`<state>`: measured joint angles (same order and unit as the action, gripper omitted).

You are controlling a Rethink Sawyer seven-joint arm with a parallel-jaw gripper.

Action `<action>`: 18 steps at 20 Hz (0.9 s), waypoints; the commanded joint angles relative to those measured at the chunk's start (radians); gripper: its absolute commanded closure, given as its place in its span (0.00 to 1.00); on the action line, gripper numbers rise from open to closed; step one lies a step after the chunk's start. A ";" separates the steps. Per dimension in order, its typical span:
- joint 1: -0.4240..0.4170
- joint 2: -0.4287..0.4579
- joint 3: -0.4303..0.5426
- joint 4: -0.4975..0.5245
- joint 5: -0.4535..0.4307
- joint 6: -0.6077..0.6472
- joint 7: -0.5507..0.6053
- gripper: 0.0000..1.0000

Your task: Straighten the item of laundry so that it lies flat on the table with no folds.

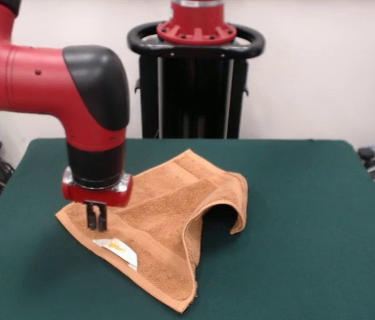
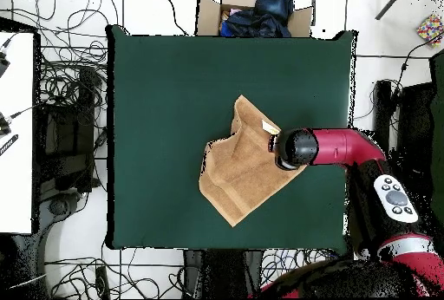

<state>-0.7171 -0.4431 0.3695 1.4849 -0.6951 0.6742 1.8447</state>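
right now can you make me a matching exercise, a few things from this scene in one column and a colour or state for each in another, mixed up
Things:
1. orange-tan terry hand towel
2. dark green felt-like table
3. small white tag
4. end effector

States:
A. flat and bare across most of its width
B. lying on the towel near its front edge
C. rumpled, one side humped up off the table
D. just above the towel's corner beside the tag

Pairs: 1-C, 2-A, 3-B, 4-D
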 commanded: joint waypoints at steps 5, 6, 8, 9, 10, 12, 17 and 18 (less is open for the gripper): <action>0.018 -0.018 0.048 -0.062 0.012 0.065 -0.140 1.00; 0.020 -0.023 0.047 -0.058 0.010 0.062 -0.140 1.00; 0.025 -0.023 0.053 -0.072 0.010 0.075 -0.155 1.00; 0.028 -0.020 0.055 -0.085 0.010 0.088 -0.164 1.00; 0.029 -0.017 0.059 -0.097 0.010 0.097 -0.177 1.00; 0.033 -0.011 0.065 -0.122 0.009 0.119 -0.198 1.00; 0.039 -0.020 0.059 -0.119 0.009 0.125 -0.193 1.00; 0.043 -0.030 0.052 -0.105 0.010 0.124 -0.180 1.00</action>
<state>-0.7124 -0.4705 0.3695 1.4014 -0.6953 0.6955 1.8319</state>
